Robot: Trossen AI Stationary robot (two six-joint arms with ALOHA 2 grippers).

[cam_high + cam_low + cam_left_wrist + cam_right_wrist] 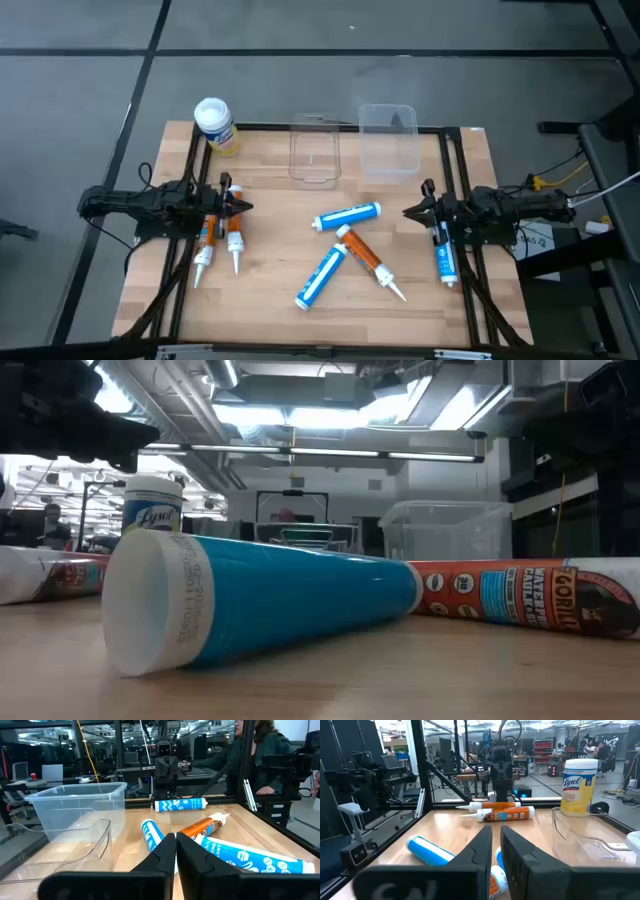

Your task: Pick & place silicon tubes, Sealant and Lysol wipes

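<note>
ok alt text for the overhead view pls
Wooden table seen from above, with blue and orange tubes scattered across its middle and two dark arms at the sides, left tool and right tool shut and holding nothing. Lysol wipes stand at the back left, near two clear bins.

- You can read "Lysol" on the Lysol wipes [578,786] canister's yellow label.
- In the low view, you can read "GORILLA" on the orange sealant tube [525,595] lying on the table.
- Other print is too small to read.
</note>
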